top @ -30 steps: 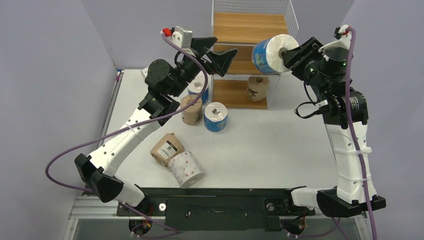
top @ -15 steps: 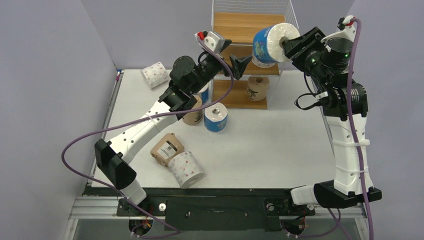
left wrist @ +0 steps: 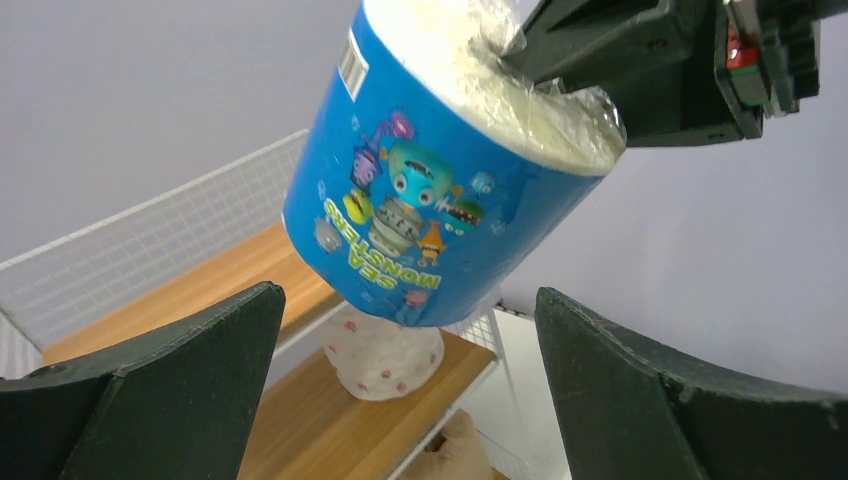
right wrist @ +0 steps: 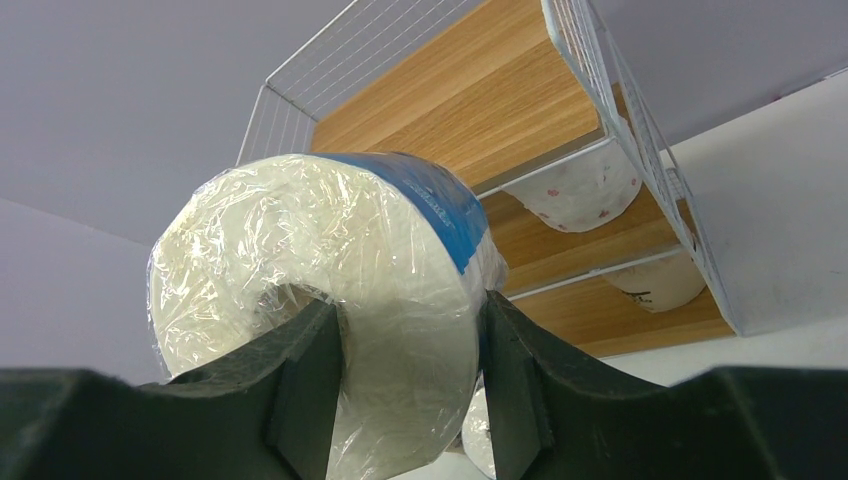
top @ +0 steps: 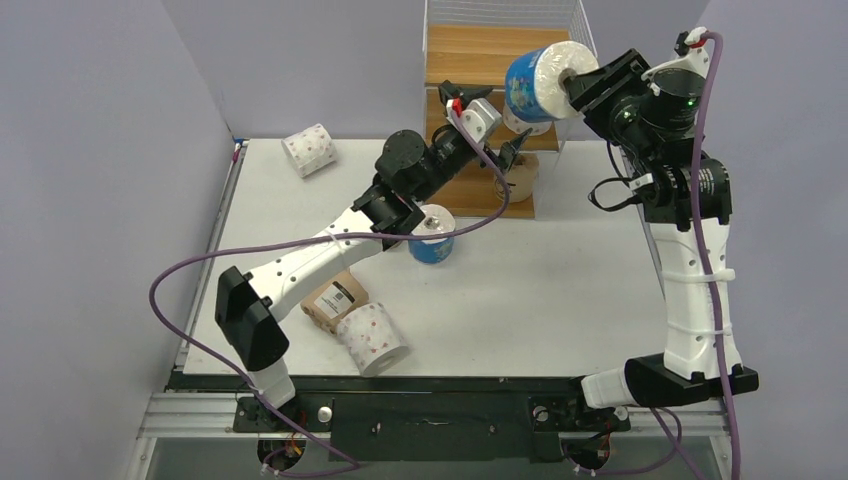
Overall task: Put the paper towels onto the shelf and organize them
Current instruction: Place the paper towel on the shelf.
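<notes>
The left gripper [top: 485, 112] has swung right across the front of the shelf [top: 480, 45], fingers wide apart, and now flanks the blue roll [top: 530, 85] from below. The right gripper [top: 575, 88] stays clamped on that roll, one finger in its core, by the top tier's near right edge. A steadied or shared placement seems likely.

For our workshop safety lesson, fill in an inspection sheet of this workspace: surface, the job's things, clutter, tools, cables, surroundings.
Surface: white table, four rolls seen loose on it.
Job's things: shelf holds a shelved dotted roll on the middle board and a shelved brown roll on the bottom board. Loose rolls: far dotted roll, standing blue roll, lying brown roll, near dotted roll.
Clutter: nothing seen.
Tools: left tool open, empty; right tool shut on the held blue roll by the top board.
Cables: purple cable loops off the left arm; second purple cable follows the right arm.
Surroundings: plain walls.
</notes>
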